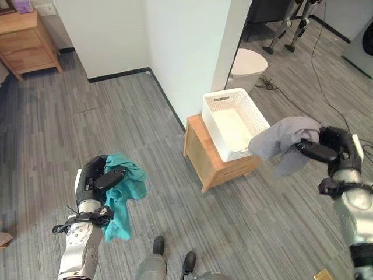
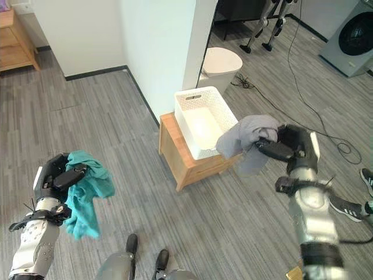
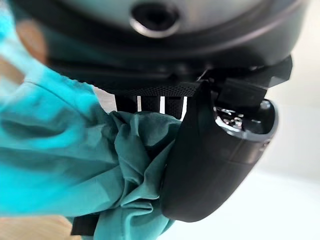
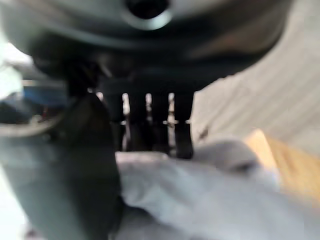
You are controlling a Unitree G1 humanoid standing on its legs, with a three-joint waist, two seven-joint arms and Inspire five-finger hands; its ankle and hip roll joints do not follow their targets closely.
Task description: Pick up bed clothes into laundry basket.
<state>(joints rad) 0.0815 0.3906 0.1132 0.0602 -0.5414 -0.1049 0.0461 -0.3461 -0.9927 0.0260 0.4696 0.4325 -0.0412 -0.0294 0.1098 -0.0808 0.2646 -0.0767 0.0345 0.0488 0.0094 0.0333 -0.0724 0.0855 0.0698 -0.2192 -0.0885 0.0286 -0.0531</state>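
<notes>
Gripping a bunched grey cloth (image 1: 284, 143), the right hand (image 1: 332, 149) has its fingers and thumb curled around the fabric, holding it in the air just beside the near right corner of the white laundry basket (image 1: 233, 121); a fold of the cloth overlaps the basket's rim in the head views, though whether it hangs over the opening or just outside it cannot be told. From this hand the basket lies forward and toward the robot's left, so the coming move looks like a short carry in that direction before letting go. The basket's long axis runs away from the robot, and it sits on a low wooden stand (image 1: 213, 154) against the white wall corner (image 1: 186, 52). The left hand (image 1: 96, 181) is closed on a teal cloth (image 1: 119, 195) that hangs below it over the grey floor (image 1: 52, 128), well apart from the basket, so the right hand is clearly the nearer. Counted: 2 cloths, 1 in each hand, 1 basket with nothing visible inside it, and 1 stand.
</notes>
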